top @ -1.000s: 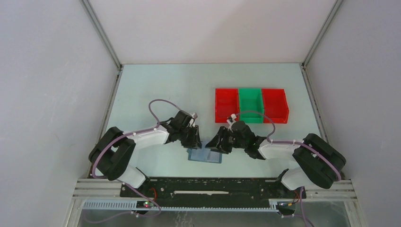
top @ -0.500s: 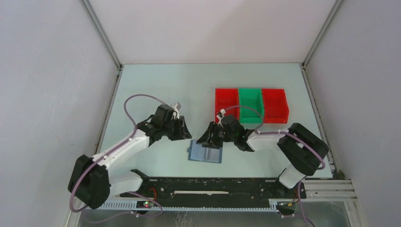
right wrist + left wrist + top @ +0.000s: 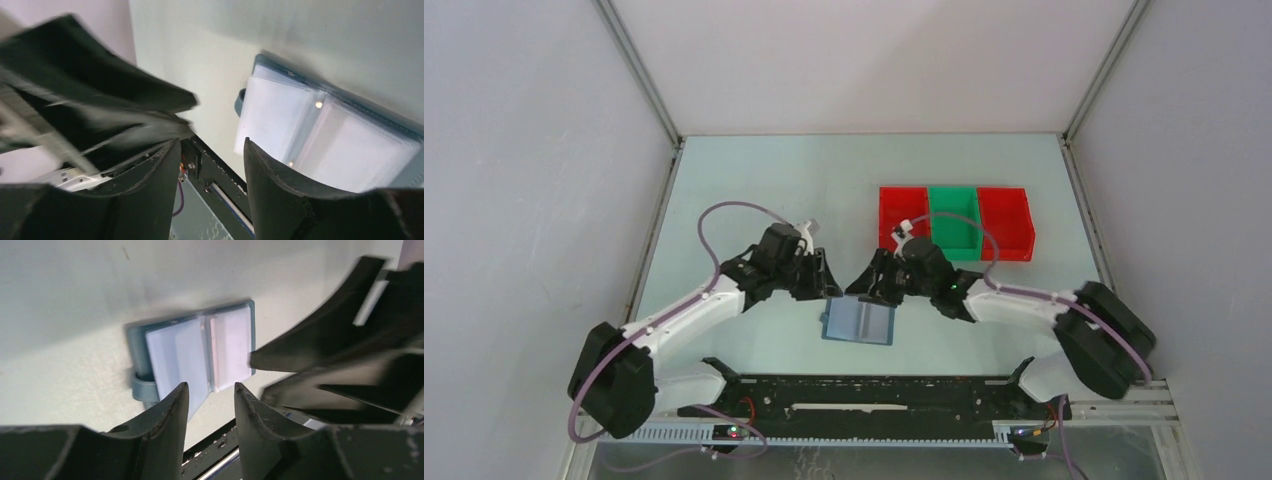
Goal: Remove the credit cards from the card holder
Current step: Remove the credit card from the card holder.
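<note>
The card holder (image 3: pixel 859 322) lies open and flat on the table near the front edge, blue-teal with pale clear pockets. It shows in the left wrist view (image 3: pixel 200 352) and the right wrist view (image 3: pixel 320 135). Pale flat inserts show under the pockets; I cannot tell separate credit cards. My left gripper (image 3: pixel 826 282) hovers just behind the holder's left half, open and empty (image 3: pixel 210 386). My right gripper (image 3: pixel 876 287) hovers just behind its right half, open and empty (image 3: pixel 212 142). The two grippers face each other closely.
A row of bins stands at the back right: red (image 3: pixel 903 222), green (image 3: pixel 954 222), red (image 3: pixel 1005 222). The black rail (image 3: pixel 864 395) runs along the near table edge just in front of the holder. Grey walls enclose the table.
Both grippers were down at the holder's back edge a second ago. They lifted off and drew back, and now hover just behind it. The holder stays open in place.
</note>
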Motion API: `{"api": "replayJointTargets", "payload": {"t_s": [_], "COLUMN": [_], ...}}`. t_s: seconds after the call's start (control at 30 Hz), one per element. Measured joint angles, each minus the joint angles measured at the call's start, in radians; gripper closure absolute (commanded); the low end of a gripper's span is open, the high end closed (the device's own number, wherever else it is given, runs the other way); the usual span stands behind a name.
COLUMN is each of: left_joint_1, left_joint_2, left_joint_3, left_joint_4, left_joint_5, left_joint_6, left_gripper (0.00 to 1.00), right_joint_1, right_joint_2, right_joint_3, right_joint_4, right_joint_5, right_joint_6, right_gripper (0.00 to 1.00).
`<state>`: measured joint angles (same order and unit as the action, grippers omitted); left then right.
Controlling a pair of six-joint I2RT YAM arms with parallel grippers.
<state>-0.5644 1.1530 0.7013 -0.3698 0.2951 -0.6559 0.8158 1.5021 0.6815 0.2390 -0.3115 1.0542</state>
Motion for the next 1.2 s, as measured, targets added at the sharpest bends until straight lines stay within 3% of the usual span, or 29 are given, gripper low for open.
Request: {"api": "replayJointTargets", "payload": {"t_s": [0.17, 0.37, 0.83, 1.2], "left_joint_1": [-0.064, -0.081, -0.081, -0.081], "left_joint_2": [0.105, 0.214, 0.323, 0.342], "left_joint_3": [0.0, 0.001, -0.006, -0.006], "left_joint_4": [0.058, 0.084, 0.125, 0.166], "left_joint_5": [0.033, 0.019, -0.056, -0.048], "left_joint_6": [-0.023, -0.026, -0.026, -0.026], "left_gripper": [0.57, 0.58, 0.59, 0.6], "right_joint_1": [-0.041, -0.076, -0.069, -0.023], "right_joint_2": [-0.182, -0.18, -0.119, -0.215], "right_joint_3": [-0.105, -0.254, -0.262, -0.262], "right_joint_4": [-0.019, -0.056, -0.019, -0.043], "right_joint_5": [0.055, 0.067, 0.061, 0.137], "right_joint_6": [-0.014, 0.0, 0.011, 0.011], "right_gripper": [0.47, 0.48, 0.48, 0.46]}}
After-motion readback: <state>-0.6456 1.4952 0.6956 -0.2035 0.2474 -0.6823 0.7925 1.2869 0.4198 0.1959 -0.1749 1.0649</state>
